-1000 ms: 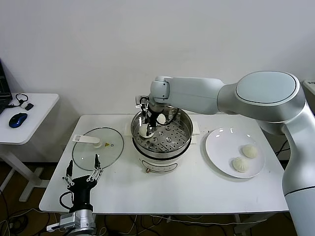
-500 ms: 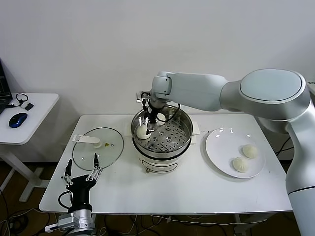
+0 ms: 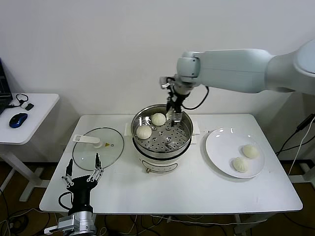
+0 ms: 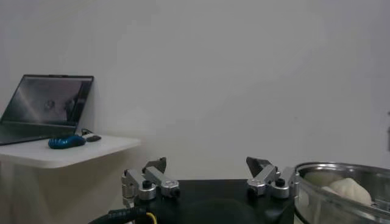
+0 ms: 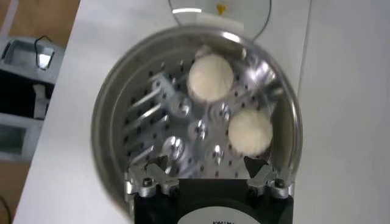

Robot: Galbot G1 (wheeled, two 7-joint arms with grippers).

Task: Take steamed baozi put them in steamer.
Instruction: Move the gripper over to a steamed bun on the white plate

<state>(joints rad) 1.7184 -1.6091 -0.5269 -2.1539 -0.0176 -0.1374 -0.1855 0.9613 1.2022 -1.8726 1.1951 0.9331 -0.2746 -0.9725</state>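
since the earlier frames the right gripper [image 3: 173,109] has lifted out of the steamer [image 3: 162,136] and now hangs above its far rim, a little above centre of the head view. its fingers are apart and hold nothing, where a second ago they were down inside the pot at the left wall with a bun between them. that bun now lies free on the perforated tray, so two steamed baozi [image 3: 144,132] rest in the left rear part of the steamer, side by side and not touching the gripper; the right wrist view shows the pair [image 5: 211,78] on the tray beyond the spread fingers. the big white arm has swung from centre to the upper right of the frame.

the other two buns sit unchanged on the white plate [image 3: 219,147] at the right of the table [image 3: 197,189], well apart from the steamer. the glass lid [image 3: 98,148] lies flat left of the pot, its white handle pointing to the upper left. a side table [image 3: 34,110] at the left edge carries a blue mouse [image 3: 18,119]. the left gripper [image 3: 82,173] stays parked at the lower left, above the table's near edge, fingers spread and empty. nothing blocks the open pot.
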